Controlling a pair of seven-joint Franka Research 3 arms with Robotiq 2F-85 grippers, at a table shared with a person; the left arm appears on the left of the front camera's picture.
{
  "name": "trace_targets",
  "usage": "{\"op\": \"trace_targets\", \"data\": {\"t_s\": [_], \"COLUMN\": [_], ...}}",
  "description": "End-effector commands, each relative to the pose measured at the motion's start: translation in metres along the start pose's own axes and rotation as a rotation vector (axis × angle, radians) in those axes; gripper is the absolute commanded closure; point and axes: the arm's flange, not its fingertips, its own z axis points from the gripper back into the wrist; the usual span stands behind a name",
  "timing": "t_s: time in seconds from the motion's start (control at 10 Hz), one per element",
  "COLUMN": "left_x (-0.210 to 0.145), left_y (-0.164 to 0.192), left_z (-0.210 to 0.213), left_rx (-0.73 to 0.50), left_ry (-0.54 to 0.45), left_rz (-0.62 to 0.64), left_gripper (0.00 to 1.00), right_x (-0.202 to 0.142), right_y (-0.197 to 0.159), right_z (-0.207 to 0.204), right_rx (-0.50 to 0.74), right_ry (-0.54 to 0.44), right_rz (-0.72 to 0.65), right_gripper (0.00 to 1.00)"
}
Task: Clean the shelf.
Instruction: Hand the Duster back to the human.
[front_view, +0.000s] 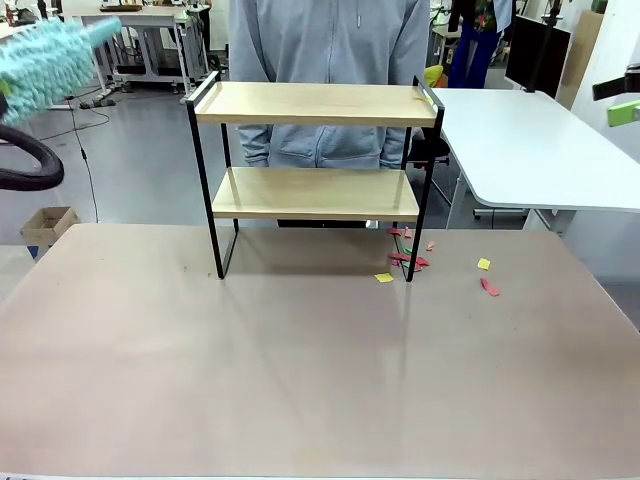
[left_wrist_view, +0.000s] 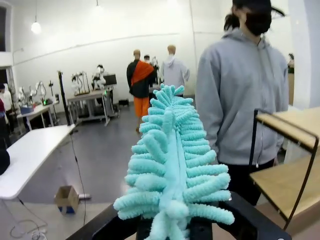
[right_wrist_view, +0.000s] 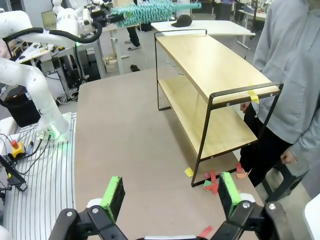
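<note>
The shelf (front_view: 315, 104) stands at the far middle of the table, two light wooden boards in a black frame. It is also in the right wrist view (right_wrist_view: 215, 75) and at the right edge of the left wrist view (left_wrist_view: 290, 150). A fluffy teal duster (front_view: 45, 60) hangs in the air up and left of the shelf, apart from it. My left gripper (left_wrist_view: 172, 227) is shut on the duster (left_wrist_view: 172, 165) and is seen from afar (right_wrist_view: 97, 17). My right gripper (right_wrist_view: 171, 196) is open and empty, high at the table's right (front_view: 620, 100).
A person in a grey hoodie (front_view: 325, 50) stands right behind the shelf. Small red, yellow and green paper scraps (front_view: 405, 258) lie on the table by the shelf's right foot. A yellow scrap (right_wrist_view: 253, 95) clings to the top rail. Another white table (front_view: 530, 150) stands far right.
</note>
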Motion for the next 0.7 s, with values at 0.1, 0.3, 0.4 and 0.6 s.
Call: {"op": "trace_targets", "data": {"t_s": [0.1, 0.3, 0.4, 0.6], "left_x": [-0.056, -0.081, -0.082, -0.068], "left_y": [-0.009, -0.019, -0.022, 0.000], "left_z": [0.001, -0.003, -0.003, -0.018], "left_rx": [0.034, 0.000, 0.000, -0.003], "left_ry": [0.073, 0.124, 0.120, 0.147], "left_rz": [0.031, 0.058, 0.053, 0.077], "left_gripper": [0.82, 0.82, 0.82, 0.82], "right_x": [0.002, 0.002, 0.002, 0.002], "right_y": [-0.001, -0.001, -0.001, -0.001], "right_z": [0.002, 0.002, 0.002, 0.002], "right_rx": [0.000, 0.000, 0.000, 0.000], "right_ry": [-0.018, -0.018, -0.018, -0.018], "right_rz": [0.017, 0.017, 0.017, 0.017], "right_gripper": [0.00, 0.00, 0.00, 0.00]}}
